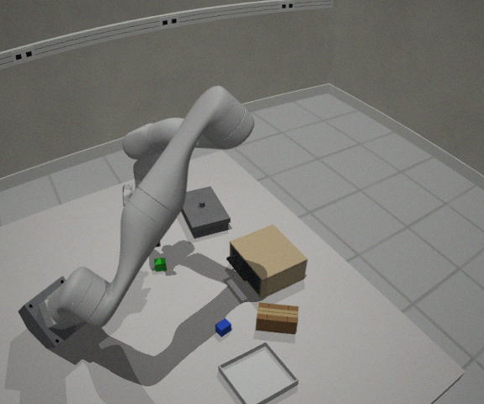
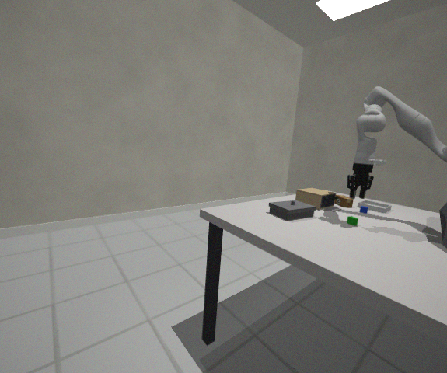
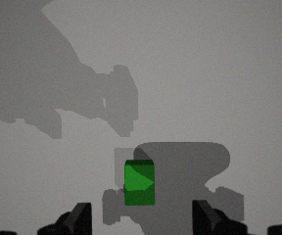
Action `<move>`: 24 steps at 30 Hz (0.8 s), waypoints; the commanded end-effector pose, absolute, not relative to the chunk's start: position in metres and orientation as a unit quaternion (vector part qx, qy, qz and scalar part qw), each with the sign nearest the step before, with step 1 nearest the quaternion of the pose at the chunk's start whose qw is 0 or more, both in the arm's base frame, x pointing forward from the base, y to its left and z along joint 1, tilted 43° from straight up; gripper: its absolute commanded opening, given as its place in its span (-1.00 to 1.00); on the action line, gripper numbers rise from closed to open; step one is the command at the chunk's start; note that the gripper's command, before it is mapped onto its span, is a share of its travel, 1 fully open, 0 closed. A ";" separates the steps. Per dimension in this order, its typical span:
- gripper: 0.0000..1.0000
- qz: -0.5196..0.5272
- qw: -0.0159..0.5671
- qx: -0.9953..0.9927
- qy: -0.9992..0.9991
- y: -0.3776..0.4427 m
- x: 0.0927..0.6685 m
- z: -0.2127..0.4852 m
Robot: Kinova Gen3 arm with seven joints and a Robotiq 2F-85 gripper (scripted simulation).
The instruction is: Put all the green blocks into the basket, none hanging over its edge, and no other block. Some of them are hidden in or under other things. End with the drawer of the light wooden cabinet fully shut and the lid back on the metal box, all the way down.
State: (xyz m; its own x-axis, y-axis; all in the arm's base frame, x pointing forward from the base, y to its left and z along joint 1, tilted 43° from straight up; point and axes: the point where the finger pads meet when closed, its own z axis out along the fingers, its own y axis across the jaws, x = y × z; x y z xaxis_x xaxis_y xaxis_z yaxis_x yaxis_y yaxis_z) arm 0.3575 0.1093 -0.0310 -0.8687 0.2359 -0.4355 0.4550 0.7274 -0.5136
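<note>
A block (image 1: 223,327) (image 2: 363,209) sits between the basket (image 1: 257,394) (image 2: 388,210) and another block (image 1: 160,264) (image 2: 352,221) on the table (image 1: 359,348) (image 2: 263,224), near the basket.

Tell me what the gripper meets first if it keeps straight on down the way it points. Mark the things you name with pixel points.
Probably the green block (image 1: 160,264) (image 2: 351,221) (image 3: 139,183) or the table (image 1: 189,304) (image 2: 295,236) (image 3: 258,98) right beside it; depth is unclear.
</note>
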 end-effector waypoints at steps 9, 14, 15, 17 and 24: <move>0.30 -0.320 0.172 0.190 0.912 0.082 0.364 -0.061; 0.30 -0.320 0.172 0.190 0.912 0.072 0.366 -0.072; 0.30 -0.320 0.172 0.190 0.912 0.070 0.367 -0.074; 0.30 -0.320 0.172 0.190 0.912 0.067 0.368 -0.078; 0.30 -0.320 0.172 0.190 0.912 0.062 0.369 -0.083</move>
State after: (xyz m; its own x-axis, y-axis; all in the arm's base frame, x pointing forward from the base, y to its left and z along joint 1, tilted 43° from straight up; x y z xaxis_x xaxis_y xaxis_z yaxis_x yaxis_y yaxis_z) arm 0.3687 0.0661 -0.0792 -0.8690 0.2370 -0.4344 0.4563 0.7236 -0.5179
